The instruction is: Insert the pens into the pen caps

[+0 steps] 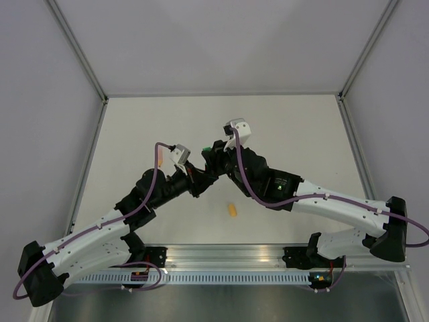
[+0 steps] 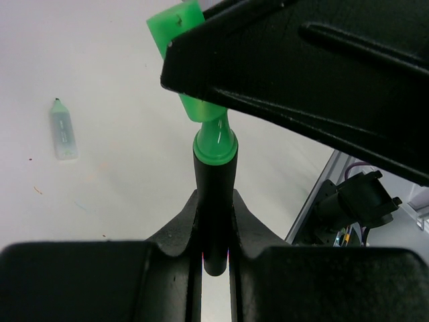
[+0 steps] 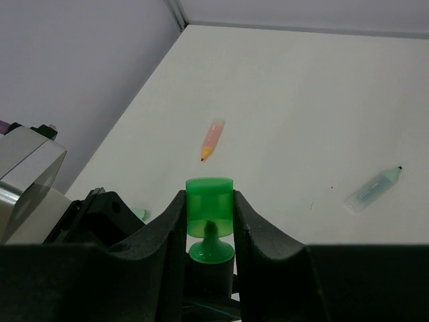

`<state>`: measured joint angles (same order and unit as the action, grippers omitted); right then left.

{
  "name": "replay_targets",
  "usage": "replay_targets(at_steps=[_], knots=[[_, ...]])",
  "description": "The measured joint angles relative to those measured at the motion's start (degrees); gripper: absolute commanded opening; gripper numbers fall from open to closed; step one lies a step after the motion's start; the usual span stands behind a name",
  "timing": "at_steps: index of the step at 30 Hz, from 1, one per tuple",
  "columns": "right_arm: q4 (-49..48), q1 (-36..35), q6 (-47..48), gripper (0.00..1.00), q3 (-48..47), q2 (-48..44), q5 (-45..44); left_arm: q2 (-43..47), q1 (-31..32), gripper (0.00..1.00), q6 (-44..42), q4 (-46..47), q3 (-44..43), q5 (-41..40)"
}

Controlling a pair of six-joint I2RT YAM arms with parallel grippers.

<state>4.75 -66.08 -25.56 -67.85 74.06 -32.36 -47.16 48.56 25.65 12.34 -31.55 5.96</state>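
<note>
The left arm (image 1: 87, 238), at 8 o'clock in the overhead view, and the right arm (image 1: 342, 208), at 4 o'clock, share white lower links, black joints and black bases. A purple cable (image 1: 158, 154) runs along each, up to a pale grey camera box (image 1: 239, 129) at the wrist. The left gripper (image 2: 215, 201) is matte black moulded plastic.

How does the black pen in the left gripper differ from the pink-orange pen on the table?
The black pen has a dark barrel and green collar; the pink-orange pen is pale. The black pen is clamped in the left gripper; the pink-orange pen lies loose on the table. The black pen's tip is inside the green cap held by the right gripper; the pink-orange pen's is bare. Both are stubby markers.
</note>
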Motion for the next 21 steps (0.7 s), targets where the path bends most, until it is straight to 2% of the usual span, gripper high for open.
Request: replay_targets(at_steps=[5,15,20,21], knots=[[0.07,-2.54,1.07,0.0,0.0,0.09,-3.96,0.09,0.09,0.02,0.0,-0.48,-0.39,-1.25],[-0.39,-8.55,1.95,0.0,-1.27,4.68,-18.32,1.97,0.17,0.02,0.02,-4.46,-0.26,-2.08],[-1.79,-9.94,0.94,0.1,-1.29,5.73,-20.59,4.37,0.17,0.02,0.02,-4.98,1.05,-2.47],[-2.01,-10.19,0.83,0.16,-1.27,5.79,-20.76,4.79,0.17,0.02,0.04,-4.96,1.27,-2.45]])
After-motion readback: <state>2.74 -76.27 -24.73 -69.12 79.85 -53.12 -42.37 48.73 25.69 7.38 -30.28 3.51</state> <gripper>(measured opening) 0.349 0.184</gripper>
